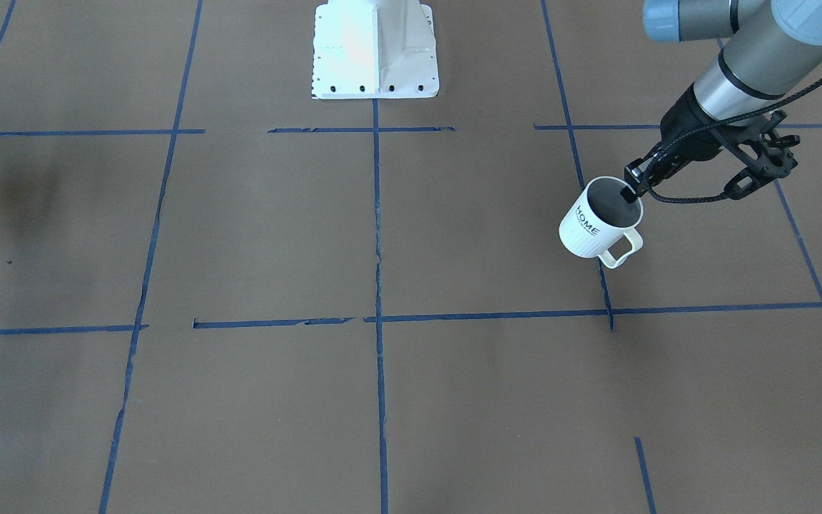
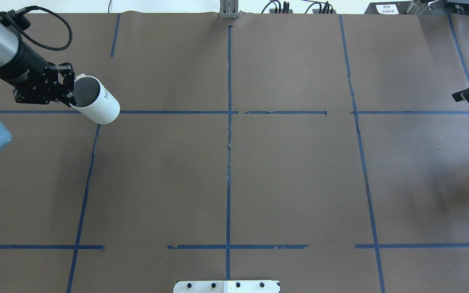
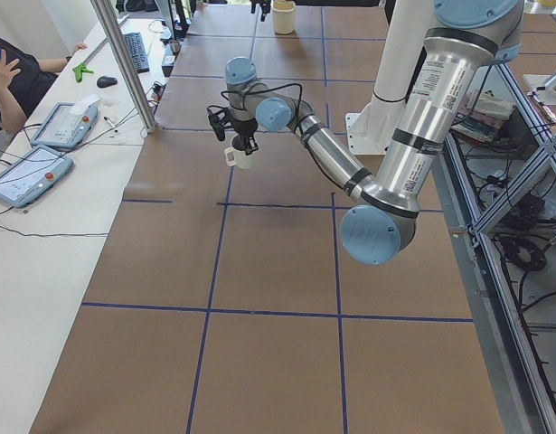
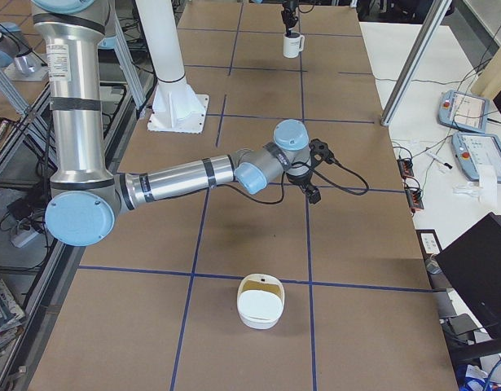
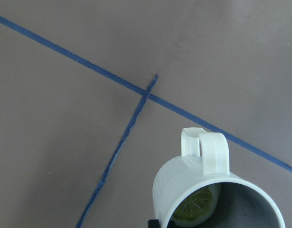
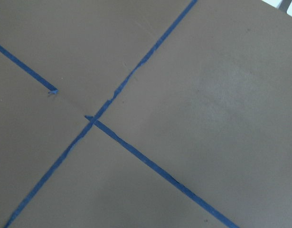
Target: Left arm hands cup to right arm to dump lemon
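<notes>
While the left claw (image 1: 632, 187) grips the cup (image 1: 589, 230), lemon (image 5: 195, 206) inside, handover and dumping await; right claw (image 2: 468, 94), far from cup: cannot tell.

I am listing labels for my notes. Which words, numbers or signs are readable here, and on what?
"HOME", black letters, on the white cup.
White sign beyond the table's far edge: too small to read.
Labels on the left arm: too blurred to read.
</notes>
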`<action>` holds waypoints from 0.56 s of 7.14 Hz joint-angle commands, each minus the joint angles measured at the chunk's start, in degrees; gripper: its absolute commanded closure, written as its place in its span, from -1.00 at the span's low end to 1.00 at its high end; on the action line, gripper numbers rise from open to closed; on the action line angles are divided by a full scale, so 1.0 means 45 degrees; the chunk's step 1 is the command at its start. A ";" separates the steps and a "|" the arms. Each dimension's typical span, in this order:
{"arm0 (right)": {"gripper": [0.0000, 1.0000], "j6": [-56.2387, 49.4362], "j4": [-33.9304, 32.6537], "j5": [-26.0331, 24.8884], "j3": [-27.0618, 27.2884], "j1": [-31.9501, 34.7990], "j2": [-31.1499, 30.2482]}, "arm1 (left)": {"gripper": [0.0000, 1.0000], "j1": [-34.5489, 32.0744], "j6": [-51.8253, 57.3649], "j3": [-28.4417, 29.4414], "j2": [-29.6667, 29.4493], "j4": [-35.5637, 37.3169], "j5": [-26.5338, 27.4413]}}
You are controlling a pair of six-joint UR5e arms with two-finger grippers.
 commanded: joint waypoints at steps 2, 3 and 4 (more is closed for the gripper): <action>-0.99 0.1439 0.1396 -0.0215 -0.0057 -0.0666 0.0412 | 1.00 0.0013 -0.0350 0.0305 -0.0485 0.0008 -0.0026; -0.98 0.1924 0.1416 -0.0526 -0.0018 -0.1075 0.0858 | 1.00 0.0071 -0.0737 0.0481 -0.0661 -0.0011 -0.0026; -0.97 0.2180 0.1610 -0.0742 0.0060 -0.1485 0.1404 | 1.00 0.0246 -0.1263 0.0946 -0.1223 0.0008 0.0032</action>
